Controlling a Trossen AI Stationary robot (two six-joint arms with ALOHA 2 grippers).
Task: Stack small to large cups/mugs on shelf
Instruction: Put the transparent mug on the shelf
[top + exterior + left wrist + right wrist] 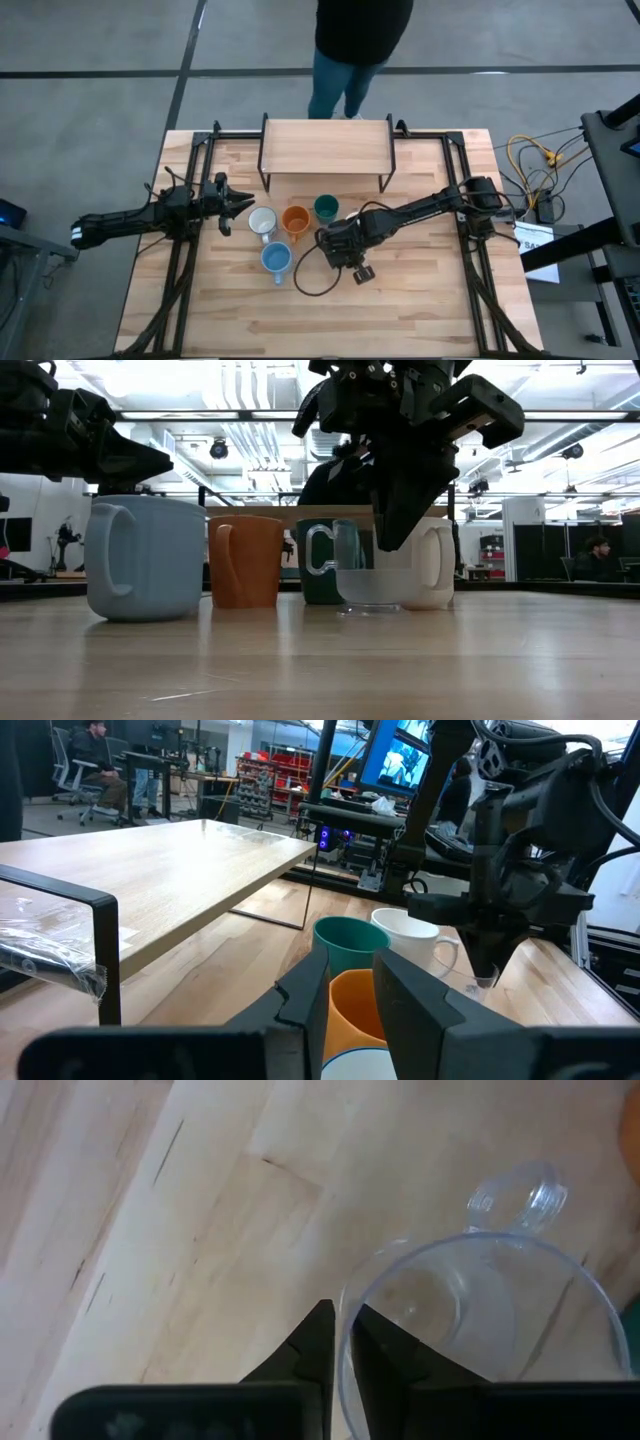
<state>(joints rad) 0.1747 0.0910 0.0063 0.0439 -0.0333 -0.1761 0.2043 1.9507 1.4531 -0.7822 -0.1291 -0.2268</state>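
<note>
The right gripper (340,1345) has its fingers nearly together, pinching the rim of the clear glass mug (480,1330), one finger inside the wall and one outside. In the low view the gripper (392,540) comes down from above onto that rim, on the side away from the handle, and the glass (368,575) appears to sit on the wooden table (450,660).

Judged from its thin, transparent wall, this mug is light, stiff, slick and breakable. A rim pinch gives little contact, so it may swing or slip once lifted; a firm but gentle squeeze near the rim, opposite the loop handle, seems the sensible hold.

It is a short, wide, colourless vessel with a small ring handle and a thick base.

Taking the glass as landmark: the dark green cup (326,208) is just behind it, towards the shelf (325,146); the orange mug (295,220) is beside it, then the white mug (263,222); the light blue mug (277,259) stands nearer the front. The shelf top is bare.

The left gripper (240,205) waits beyond the white mug, fingers parted and holding nothing.
</note>
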